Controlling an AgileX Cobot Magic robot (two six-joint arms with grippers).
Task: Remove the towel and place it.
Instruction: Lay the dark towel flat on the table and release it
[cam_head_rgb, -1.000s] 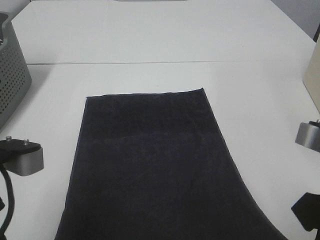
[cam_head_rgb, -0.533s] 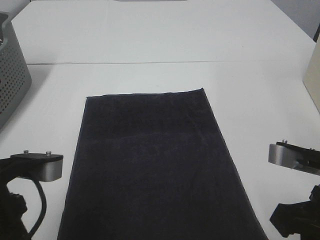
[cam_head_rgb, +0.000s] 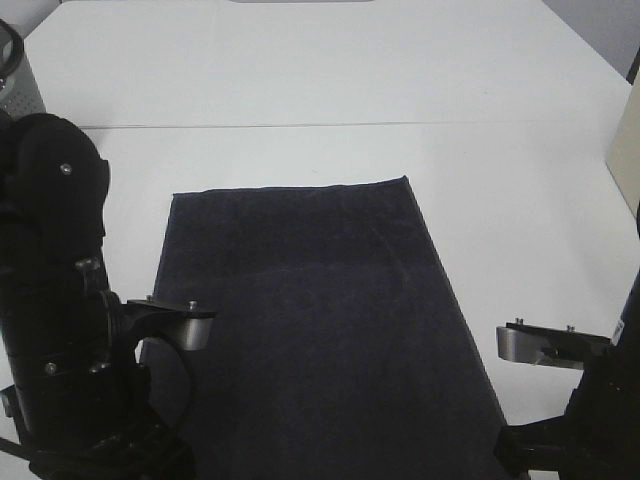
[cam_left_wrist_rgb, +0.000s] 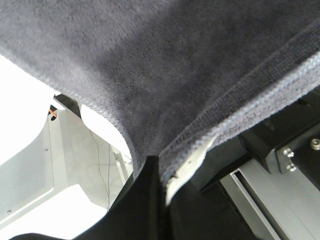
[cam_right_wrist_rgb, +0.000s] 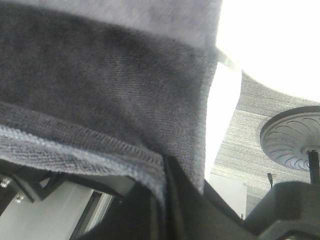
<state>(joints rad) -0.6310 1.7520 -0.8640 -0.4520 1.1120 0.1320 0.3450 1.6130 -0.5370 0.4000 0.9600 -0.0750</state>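
The towel, very dark navy terry cloth, lies with its far part on the white table and its near end held up by my grippers, its long side running away from me. Its near corners are hidden behind my arms. In the left wrist view my left gripper is shut on the towel's stitched hem, and the cloth hangs across the picture. In the right wrist view my right gripper is shut on a hemmed corner of the towel. In the exterior high view the left arm stands at the towel's near left and the right arm at its near right.
A grey perforated basket stands at the far left, mostly hidden by the left arm. A beige object sits at the right edge. A seam crosses the table beyond the towel.
Both arms have moved inward toward the towel's near corners and come down into view. The left arm now covers most of the basket. The towel's far edge has not moved.
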